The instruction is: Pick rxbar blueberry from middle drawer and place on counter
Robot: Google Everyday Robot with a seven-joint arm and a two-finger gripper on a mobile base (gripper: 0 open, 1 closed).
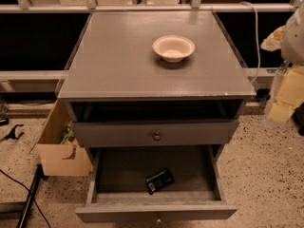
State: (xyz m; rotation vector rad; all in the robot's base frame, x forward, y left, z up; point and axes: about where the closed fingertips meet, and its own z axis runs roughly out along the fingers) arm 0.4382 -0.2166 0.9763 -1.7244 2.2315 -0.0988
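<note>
While the rxbar blueberry (159,180) lies flat and askew on the floor of the open middle drawer (124,171), close behind its front board, my end effector (289,91) sits high to the right of that drawer, outside it. I cannot tell its state. Reaching down, I could clip the knobbed drawer front (118,134) overhanging that drawer, or slip off the flat wrapper.

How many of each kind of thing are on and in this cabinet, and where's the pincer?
White bowl, on the counter: 1
Rxbar blueberry, in the middle drawer: 1
Drawers, the middle drawer and the knobbed drawer: 2
Pincer, at the right edge beside the cabinet: 1
Total: 5
</note>
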